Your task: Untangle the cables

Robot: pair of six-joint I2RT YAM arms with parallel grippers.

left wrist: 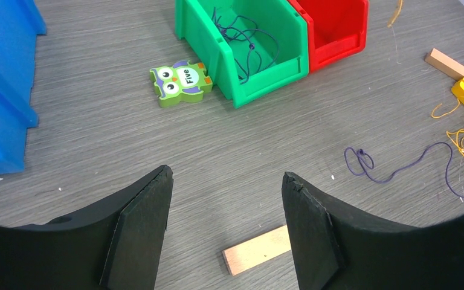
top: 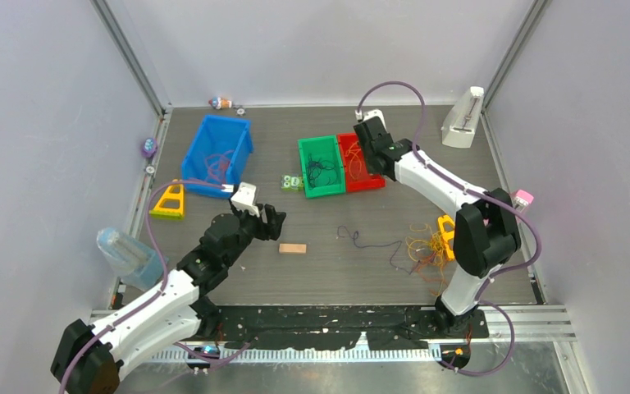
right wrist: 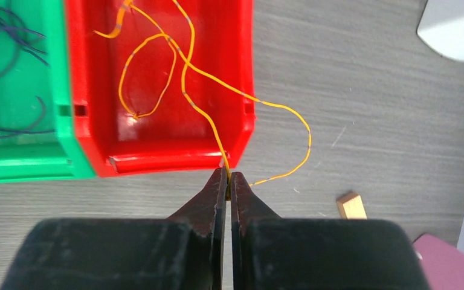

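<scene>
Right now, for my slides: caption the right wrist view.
Right gripper pinches a yellow cable running into the red bin.

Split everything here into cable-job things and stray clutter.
Job:
- yellow cable, pinched in the right gripper
- loose purple cable
- orange-yellow tangle
- green bin, red bin and blue bin, all holding cables

Clutter:
- owl
- wood block
- yellow wedge
- white stand
- bottle
</scene>
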